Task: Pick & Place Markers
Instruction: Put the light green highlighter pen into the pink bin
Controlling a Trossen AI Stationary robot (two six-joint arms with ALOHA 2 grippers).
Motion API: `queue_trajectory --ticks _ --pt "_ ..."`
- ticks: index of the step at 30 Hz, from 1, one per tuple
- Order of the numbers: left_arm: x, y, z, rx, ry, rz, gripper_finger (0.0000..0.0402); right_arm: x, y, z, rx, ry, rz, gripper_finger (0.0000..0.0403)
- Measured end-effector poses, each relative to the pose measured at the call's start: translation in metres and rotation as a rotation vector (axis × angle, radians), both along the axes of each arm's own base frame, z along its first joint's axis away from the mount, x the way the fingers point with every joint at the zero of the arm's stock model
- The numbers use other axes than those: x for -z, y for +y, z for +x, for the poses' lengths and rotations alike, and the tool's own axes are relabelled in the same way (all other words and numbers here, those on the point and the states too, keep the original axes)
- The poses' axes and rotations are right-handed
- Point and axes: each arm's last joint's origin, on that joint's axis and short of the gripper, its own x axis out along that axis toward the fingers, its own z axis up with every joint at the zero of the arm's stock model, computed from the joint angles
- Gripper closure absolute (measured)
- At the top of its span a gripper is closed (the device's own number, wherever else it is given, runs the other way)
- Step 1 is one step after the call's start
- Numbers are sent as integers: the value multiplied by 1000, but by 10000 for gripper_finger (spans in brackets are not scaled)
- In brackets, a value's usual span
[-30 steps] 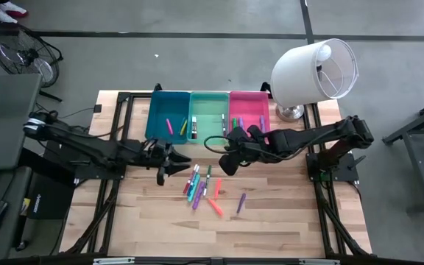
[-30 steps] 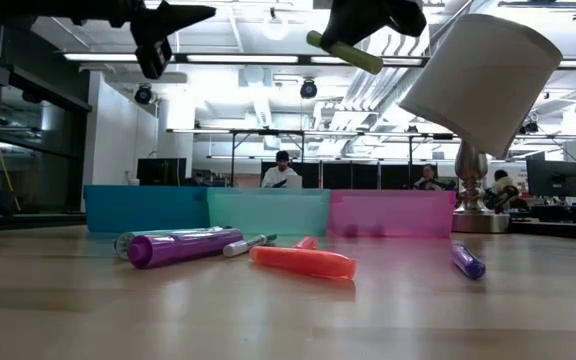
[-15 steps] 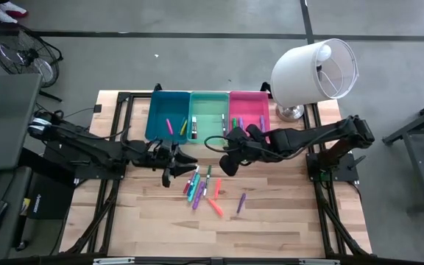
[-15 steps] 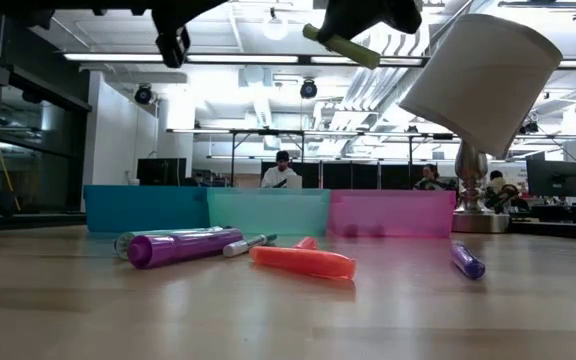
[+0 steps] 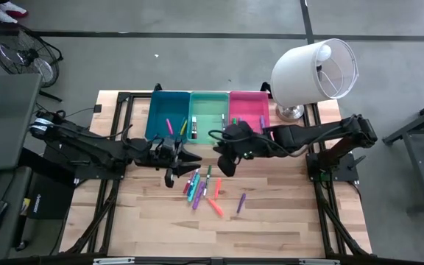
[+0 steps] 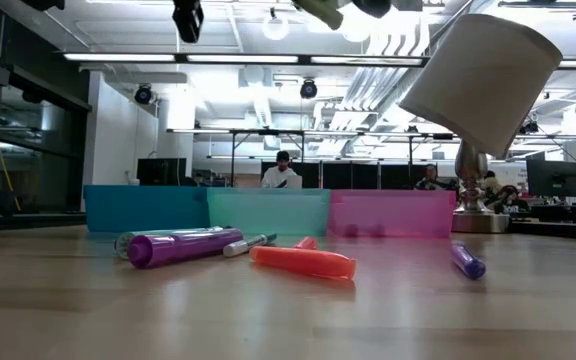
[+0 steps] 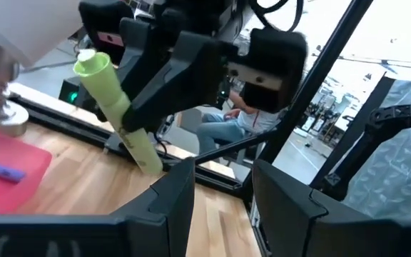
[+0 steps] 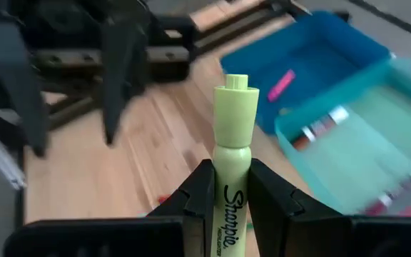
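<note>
Held marker: a pale green highlighter clamped mid-barrel by the right end effector, raised over the surface near the mint green bin.
Loose markers: a cluster lying flat on the wood in front of the bins; a few already lie in the bins.
Left end effector: fingers parted, nothing between them, above the cluster's left edge.
Handling: probably light, stiff, smooth plastic; round barrels may roll or slip.
Where to hold: across the barrel's middle, so neither end tips.
Risk: neighbours touch, so fingers may nudge another.
</note>
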Motion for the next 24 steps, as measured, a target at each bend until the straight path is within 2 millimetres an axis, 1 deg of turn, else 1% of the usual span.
queue_trajectory --ticks 3,5,8,14,18,24 --pt "-4 0 1 -23 0 25 259 -6 1 4 -33 -62 -15 349" --pt "-6 1 2 -35 -4 35 250 -10 2 4 -59 -91 -11 349" --pt "-7 1 2 -58 -1 33 222 -15 2 6 -93 -138 -19 349" --pt "-7 3 2 -128 2 13 160 -20 2 4 -114 -160 -45 349" --pt "-7 5 2 -176 6 18 148 -16 -6 -5 -1 -79 -49 349" --pt "-10 5 1 -193 -28 24 149 0 -42 -23 265 124 -11 349"
